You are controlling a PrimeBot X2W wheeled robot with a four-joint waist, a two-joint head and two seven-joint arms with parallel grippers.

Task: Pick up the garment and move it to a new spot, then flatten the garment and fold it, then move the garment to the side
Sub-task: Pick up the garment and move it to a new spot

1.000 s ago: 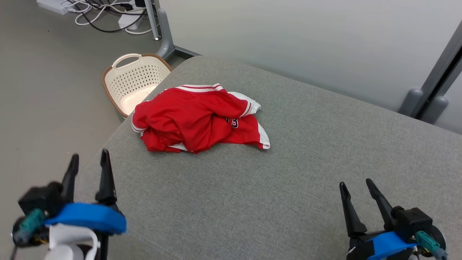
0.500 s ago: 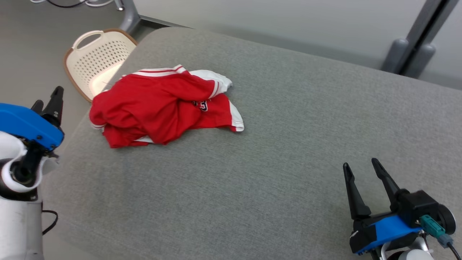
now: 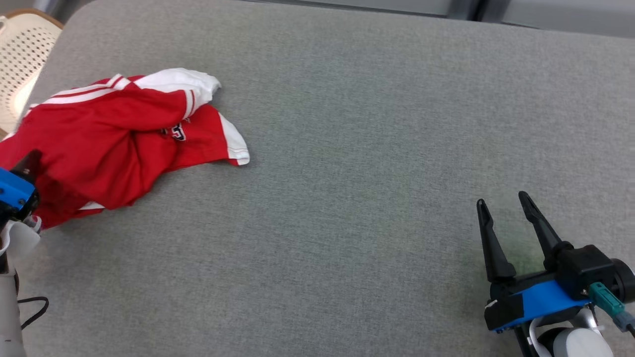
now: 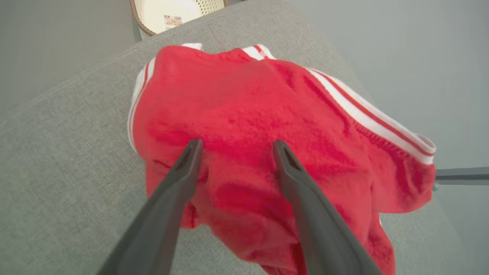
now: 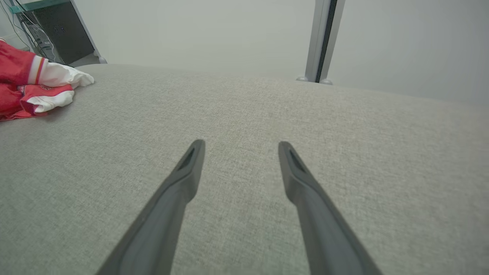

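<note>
Garment: red is recorded throughout; broad white bands are noted at the right hems, thin red-and-white stripes along the far edge, and a small dark print with pale outline near the middle.
Cushion surface: plain grey, finely flecked weave.
Basket: cream, patterned with rows of small holes; brown rim; far left.
Right gripper: black fingers, blue body, teal plug.
Left gripper: dark grey fingers.

Grey fabric cushion, cream perforated basket at its corner, pale wall, grey metal post.
</note>
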